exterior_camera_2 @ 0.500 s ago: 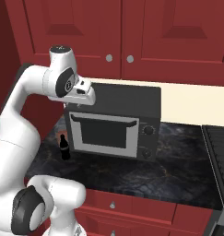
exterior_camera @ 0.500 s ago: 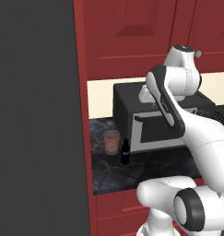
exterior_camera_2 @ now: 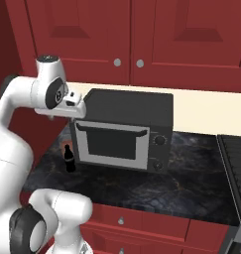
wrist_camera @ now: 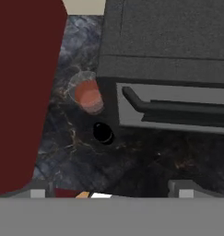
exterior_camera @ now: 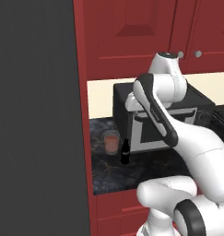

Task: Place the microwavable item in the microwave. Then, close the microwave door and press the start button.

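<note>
A: Where's the gripper (wrist_camera: 109,190)?

B: Hanging above the dark marble counter (wrist_camera: 145,161), looking down. In my hand view the two fingertips (wrist_camera: 37,189) sit wide apart with nothing between them, so it's released.

A: And the target?

B: The translucent cup (wrist_camera: 88,96) with reddish-pink contents stands upright on the counter, well clear of the fingers. A small dark bottle (wrist_camera: 103,132) is just beside it, nearer to me. Both are off the left front corner of the dark grey toaster oven (wrist_camera: 178,69).

A: Base cams agree?

B: Yes. The left cam shows the cup (exterior_camera: 111,143) behind the bottle (exterior_camera: 125,152), with a big black panel (exterior_camera: 37,115) on the left. Red cabinets (exterior_camera_2: 142,39) are behind.
</note>
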Motion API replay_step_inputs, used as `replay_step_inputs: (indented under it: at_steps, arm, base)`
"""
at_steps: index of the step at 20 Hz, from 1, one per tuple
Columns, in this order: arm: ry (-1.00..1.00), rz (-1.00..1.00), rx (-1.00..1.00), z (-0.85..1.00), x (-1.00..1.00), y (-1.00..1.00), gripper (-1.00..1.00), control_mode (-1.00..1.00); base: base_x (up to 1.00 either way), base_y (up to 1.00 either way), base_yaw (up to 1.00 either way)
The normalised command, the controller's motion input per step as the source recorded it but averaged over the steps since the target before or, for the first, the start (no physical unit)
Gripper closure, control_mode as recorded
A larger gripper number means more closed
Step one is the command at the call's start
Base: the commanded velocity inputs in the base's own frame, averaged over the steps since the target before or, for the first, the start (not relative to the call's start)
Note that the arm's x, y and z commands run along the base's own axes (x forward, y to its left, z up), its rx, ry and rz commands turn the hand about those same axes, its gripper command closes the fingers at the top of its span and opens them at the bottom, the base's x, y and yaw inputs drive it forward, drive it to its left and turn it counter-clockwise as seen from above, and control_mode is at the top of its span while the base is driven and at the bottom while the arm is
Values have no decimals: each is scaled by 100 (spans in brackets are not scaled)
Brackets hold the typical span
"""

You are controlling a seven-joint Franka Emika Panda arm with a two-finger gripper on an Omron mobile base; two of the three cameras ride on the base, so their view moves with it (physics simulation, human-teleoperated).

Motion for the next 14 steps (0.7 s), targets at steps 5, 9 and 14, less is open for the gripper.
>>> replay_step_inputs:
  at_steps: [5, 9, 14]
  arm:
    - [16, 23, -6, -5, 0, 99, -100, -100]
    - [24, 34, -10, -14, 18, 66, -100, -100]
    - [20, 32, -10, -38, 32, 16, -100, -100]
  base:
    - [0, 0, 0]
    - [0, 0, 0]
    - [0, 0, 0]
